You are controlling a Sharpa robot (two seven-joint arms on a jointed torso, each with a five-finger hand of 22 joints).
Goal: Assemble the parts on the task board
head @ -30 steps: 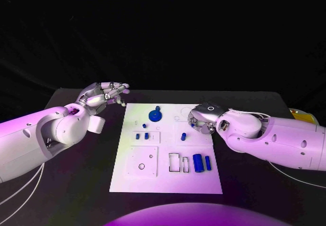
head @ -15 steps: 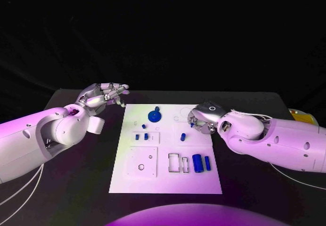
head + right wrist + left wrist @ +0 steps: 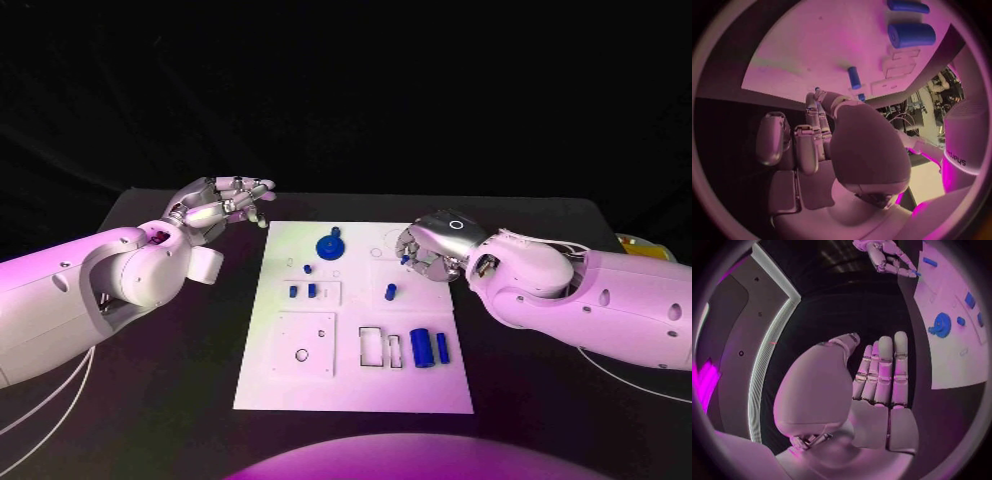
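A white task board [image 3: 353, 330] lies in the middle of a black table [image 3: 173, 340]. On it sit small blue parts: a round knob [image 3: 330, 246] near the upper centre, a short peg [image 3: 389, 291] at mid-right, and two cylinders [image 3: 421, 346] at lower right. The left hand [image 3: 224, 205] hovers off the board's upper left corner, fingers loosely curled and holding nothing. The right hand [image 3: 428, 250] is over the board's upper right edge, its fingertips pinching a small blue part [image 3: 915, 273].
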